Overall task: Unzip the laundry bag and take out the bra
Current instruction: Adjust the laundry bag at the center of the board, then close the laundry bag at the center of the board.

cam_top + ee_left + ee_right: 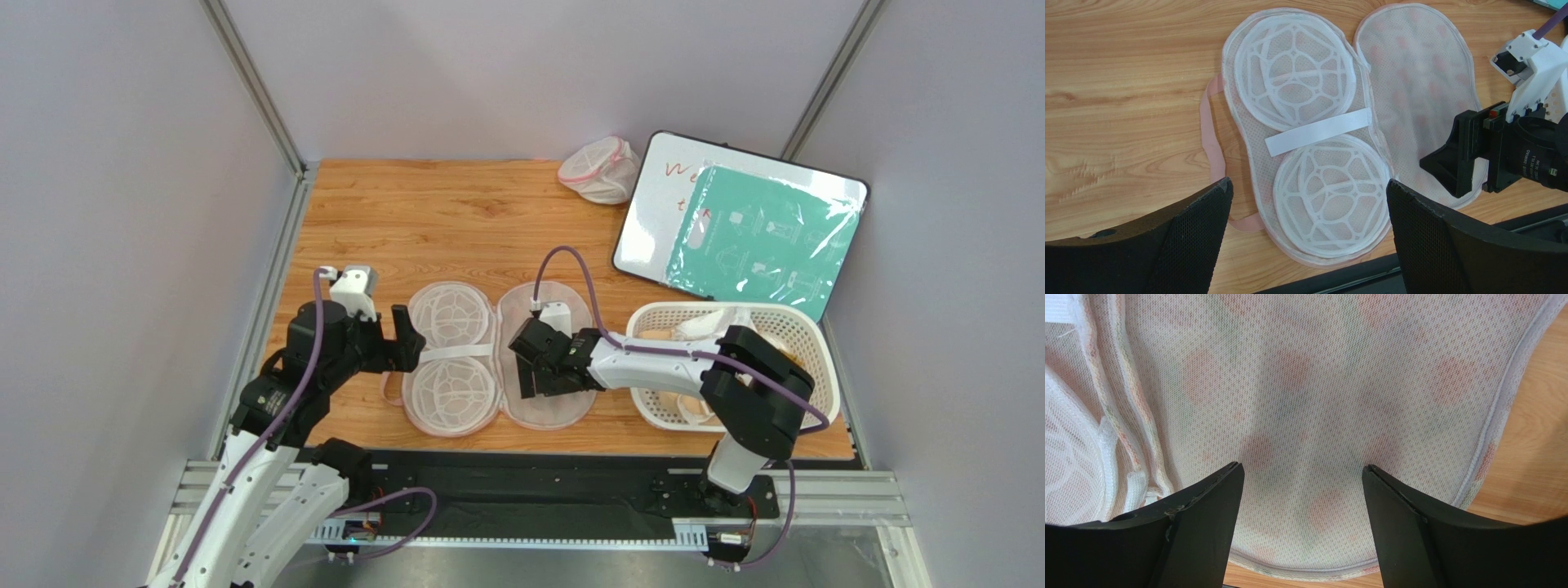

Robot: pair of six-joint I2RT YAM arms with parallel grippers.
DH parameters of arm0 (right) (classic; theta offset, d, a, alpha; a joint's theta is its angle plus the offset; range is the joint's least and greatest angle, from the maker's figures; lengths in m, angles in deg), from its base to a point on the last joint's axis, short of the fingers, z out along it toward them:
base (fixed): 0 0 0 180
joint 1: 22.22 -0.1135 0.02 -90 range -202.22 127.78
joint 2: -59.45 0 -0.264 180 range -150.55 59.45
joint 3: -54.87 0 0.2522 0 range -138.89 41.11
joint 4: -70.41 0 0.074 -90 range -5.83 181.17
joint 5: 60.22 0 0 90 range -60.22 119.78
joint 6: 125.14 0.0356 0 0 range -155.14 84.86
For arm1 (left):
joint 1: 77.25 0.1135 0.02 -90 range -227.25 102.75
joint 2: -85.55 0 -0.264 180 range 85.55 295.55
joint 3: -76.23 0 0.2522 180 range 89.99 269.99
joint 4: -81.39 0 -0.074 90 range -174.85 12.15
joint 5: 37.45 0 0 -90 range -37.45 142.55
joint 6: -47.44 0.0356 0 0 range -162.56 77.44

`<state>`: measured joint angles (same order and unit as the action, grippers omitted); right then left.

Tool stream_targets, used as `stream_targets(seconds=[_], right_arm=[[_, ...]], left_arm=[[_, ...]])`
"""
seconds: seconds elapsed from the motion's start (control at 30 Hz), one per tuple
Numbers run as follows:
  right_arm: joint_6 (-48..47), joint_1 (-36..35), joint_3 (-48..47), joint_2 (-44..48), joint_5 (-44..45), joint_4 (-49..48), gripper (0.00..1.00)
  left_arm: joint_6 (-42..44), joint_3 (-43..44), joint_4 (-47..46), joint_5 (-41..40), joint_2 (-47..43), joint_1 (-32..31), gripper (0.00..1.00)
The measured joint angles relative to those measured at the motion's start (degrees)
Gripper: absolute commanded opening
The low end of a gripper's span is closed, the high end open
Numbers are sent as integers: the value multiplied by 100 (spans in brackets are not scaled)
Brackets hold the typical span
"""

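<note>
The laundry bag (558,321) lies unzipped and spread open like a book on the wooden table. Its right half is flat cream fabric with faint orange-pink and green spots (1321,386). Its left half holds two white lattice domes (1293,61) with a white strap (1318,130) across them. A pink strap loop (1208,131) pokes out from under the left edge. No bra shows plainly. My left gripper (401,339) is open and empty beside the left half; it also shows in the left wrist view (1309,187). My right gripper (535,365) is open over the right half, low above the fabric (1303,468).
A white slatted basket (803,337) with pale garments stands right of the bag. A whiteboard with a green sheet (748,227) lies at the back right. A small white mesh pouch with pink trim (601,169) sits at the back. A black rail (552,472) runs along the near edge.
</note>
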<state>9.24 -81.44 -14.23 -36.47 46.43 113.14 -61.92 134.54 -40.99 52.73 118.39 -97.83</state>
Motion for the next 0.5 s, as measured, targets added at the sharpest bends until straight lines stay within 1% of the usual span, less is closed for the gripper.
stream_targets(seconds=[0.2, 0.3, 0.37, 0.5], right_arm=[[-7, -22, -153, 9, 66, 212, 77], [-83, 55, -210, 262, 227, 472, 78], [-170, 216, -210, 553, 293, 612, 77], [-411, 791, -195, 1095, 398, 715, 73]], left_arm=[[2, 0, 0, 2, -2, 0, 100], [2, 0, 0, 0, -2, 0, 99], [2, 0, 2, 0, -11, 0, 100], [2, 0, 0, 0, -28, 0, 100]])
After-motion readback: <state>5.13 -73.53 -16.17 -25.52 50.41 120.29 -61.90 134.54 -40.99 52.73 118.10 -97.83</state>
